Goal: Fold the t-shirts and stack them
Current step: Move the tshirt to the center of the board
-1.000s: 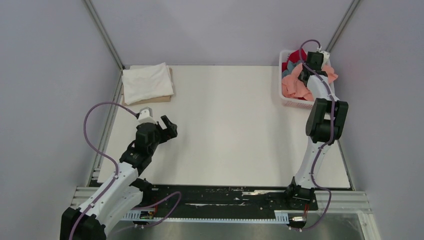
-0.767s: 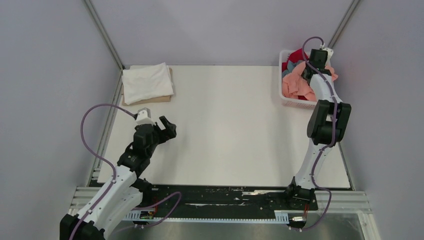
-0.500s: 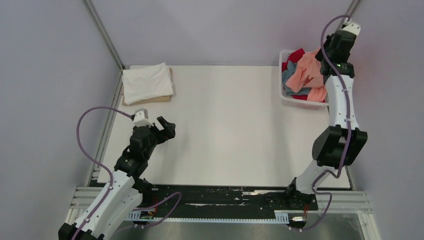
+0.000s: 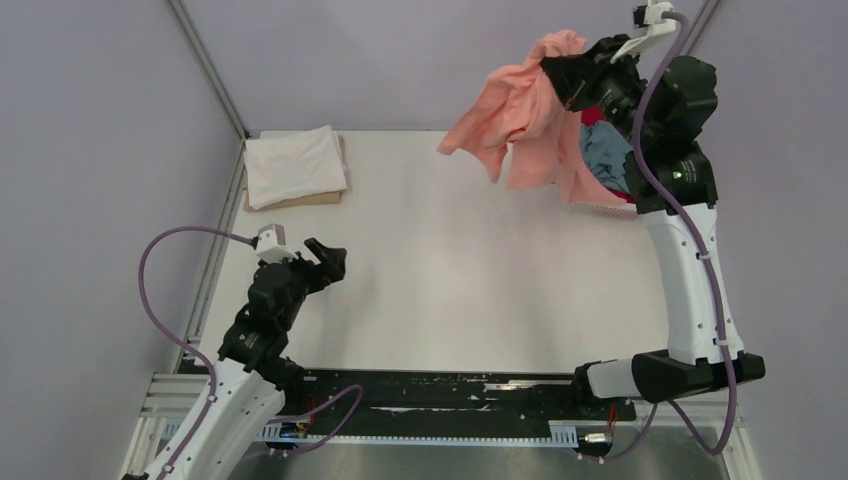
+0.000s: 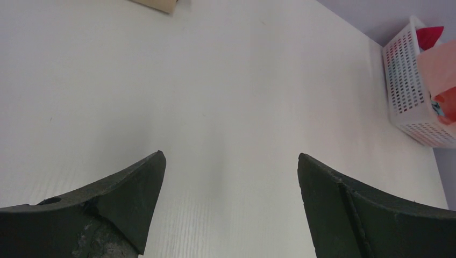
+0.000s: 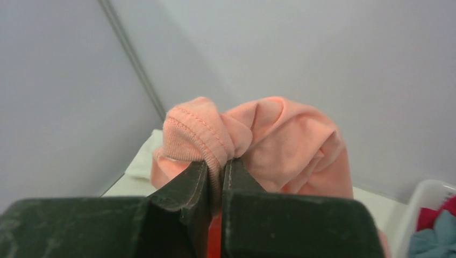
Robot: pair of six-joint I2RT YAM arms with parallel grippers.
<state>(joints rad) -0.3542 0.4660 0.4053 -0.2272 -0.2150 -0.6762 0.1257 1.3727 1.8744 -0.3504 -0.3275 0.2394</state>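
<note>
My right gripper [image 4: 560, 72] is raised high above the table's back right and is shut on the salmon-pink t-shirt [image 4: 520, 115], which hangs down from it in the air. The right wrist view shows the jaws pinching the shirt's ribbed hem [image 6: 199, 131]. The grey-blue t-shirt [image 4: 604, 150] and the red t-shirt [image 4: 592, 116] lie in the white lattice basket [image 4: 606, 208]. The white t-shirt [image 4: 294, 164] lies folded on the tan board [image 4: 300, 200] at the back left. My left gripper [image 4: 328, 262] is open and empty above the table's left part.
The basket also shows at the far right in the left wrist view [image 5: 406, 86]. Grey walls and metal frame posts [image 4: 205, 65] enclose the table. The black rail [image 4: 430, 385] with the arm bases runs along the near edge.
My right gripper has lifted the salmon-pink t-shirt up out of the basket and swung it left over the table's edge. My left arm has risen slightly.
</note>
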